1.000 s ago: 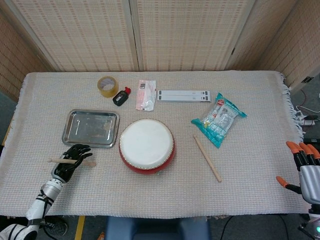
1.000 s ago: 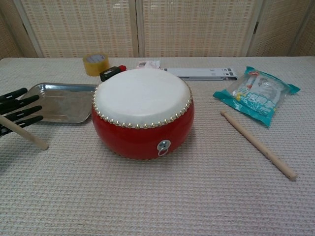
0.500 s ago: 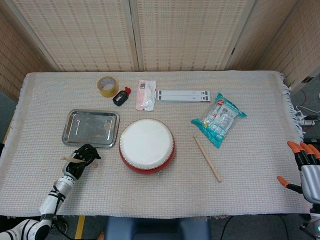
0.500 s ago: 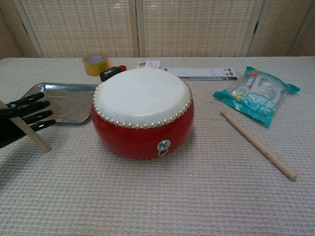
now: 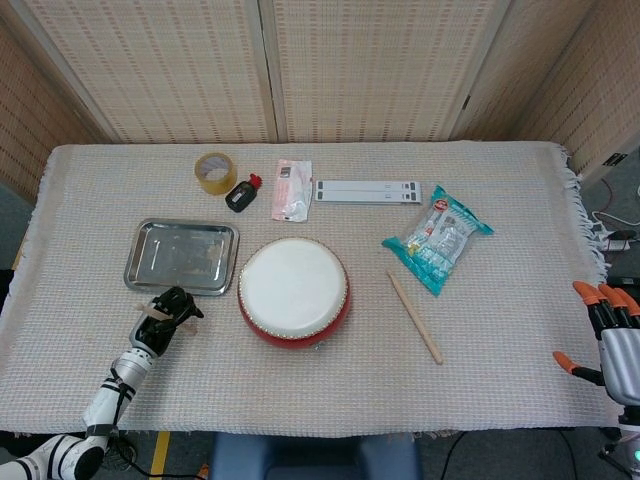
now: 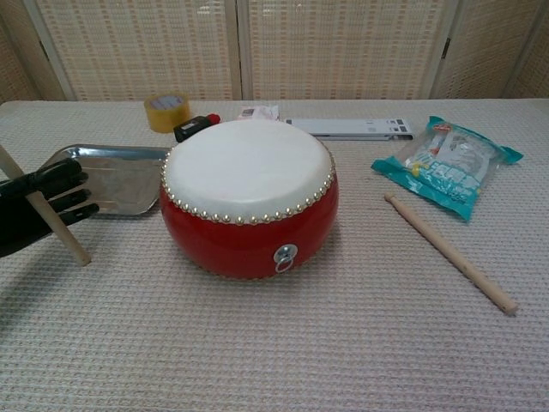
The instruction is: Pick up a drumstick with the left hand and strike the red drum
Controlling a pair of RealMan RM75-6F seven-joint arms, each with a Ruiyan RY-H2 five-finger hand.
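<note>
My left robot hand (image 5: 168,312) is black, and I have it down at about 8 o'clock from the red drum (image 5: 294,292). Its fingers (image 6: 58,183) are curled around a drumstick (image 6: 45,210), so it is holding that stick. In the chest view the stick is tilted, with its top end going off the left edge of the picture and its low end close to the tabletop (image 5: 480,370). I cannot tell if the tip touches the cloth. The hand sits just beside the near edge of the silver tray (image 5: 181,256), which lies at 9 o'clock from the drum.

The red drum stands near the middle of the tabletop with its white skin facing up. A little metal ring hangs on its front side.

A second drumstick (image 5: 414,316) lies flat at 3 o'clock from the drum, apart from it. A blue-green snack bag (image 5: 437,238) lies past that stick, at about 2 o'clock.

At the far side, around 11 to 1 o'clock, I see a roll of tape (image 5: 214,172), a small black bottle with a red cap (image 5: 241,193), a little pink packet (image 5: 291,189) and a long white strip (image 5: 366,190).

My right robot hand (image 5: 607,330) has orange fingertips. It waits off the right edge of the tabletop, fingers apart, holding nothing.
</note>
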